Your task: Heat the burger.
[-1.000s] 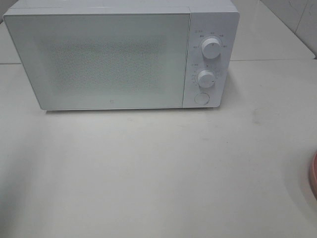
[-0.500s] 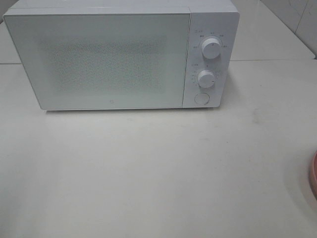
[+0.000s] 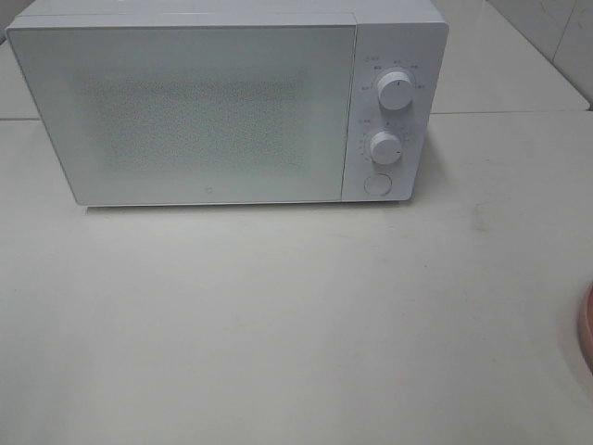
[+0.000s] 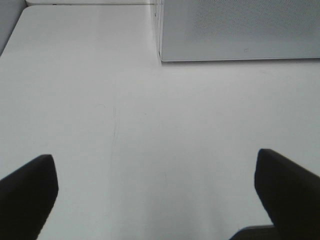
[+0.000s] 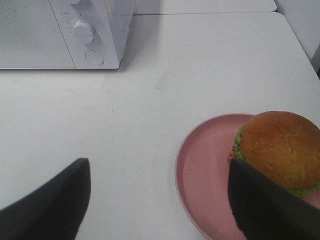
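Microwave (image 3: 227, 107) stood shut at the table's (image 3: 278, 324) rear; burger (image 5: 280, 150) sat on pink plate (image 5: 205, 170) toward the right, apparently awaiting pickup; left gripper (image 4: 155, 190) gaped wide over bare tabletop; right gripper (image 5: 160, 200) spread wide, empty, beside the plate.

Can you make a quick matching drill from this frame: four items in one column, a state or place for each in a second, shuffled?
Column one:
1. burger
2. microwave
3. left gripper
4. plate

Column two:
A. door closed, at the back of the table
B. pink, only its edge shows at the right border of the high view
C. on the plate, close to one finger of the right gripper
D. open over bare table, holding nothing

Pairs: 1-C, 2-A, 3-D, 4-B
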`<action>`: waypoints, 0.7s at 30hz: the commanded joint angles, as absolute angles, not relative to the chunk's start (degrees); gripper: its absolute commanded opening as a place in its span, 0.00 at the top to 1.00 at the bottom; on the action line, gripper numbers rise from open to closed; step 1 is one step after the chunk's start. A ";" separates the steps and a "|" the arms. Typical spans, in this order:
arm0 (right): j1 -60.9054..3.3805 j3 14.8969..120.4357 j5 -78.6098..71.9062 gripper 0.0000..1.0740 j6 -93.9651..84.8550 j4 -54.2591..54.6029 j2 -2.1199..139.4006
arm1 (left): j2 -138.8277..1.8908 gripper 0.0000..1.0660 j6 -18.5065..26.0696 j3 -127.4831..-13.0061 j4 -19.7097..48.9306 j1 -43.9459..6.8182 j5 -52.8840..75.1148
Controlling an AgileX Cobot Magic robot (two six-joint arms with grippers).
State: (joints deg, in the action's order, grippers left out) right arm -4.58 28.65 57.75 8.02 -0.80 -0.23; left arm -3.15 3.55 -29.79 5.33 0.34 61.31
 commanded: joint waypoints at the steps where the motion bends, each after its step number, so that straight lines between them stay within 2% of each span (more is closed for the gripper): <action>1: -4.35 28.53 57.01 0.30 7.28 -0.63 -1.78 | -0.46 0.06 3.04 -29.68 5.21 0.40 61.48; 21: -4.35 28.53 57.01 0.30 7.28 -0.63 -1.55 | 1.55 0.06 3.09 -29.68 5.44 1.38 61.48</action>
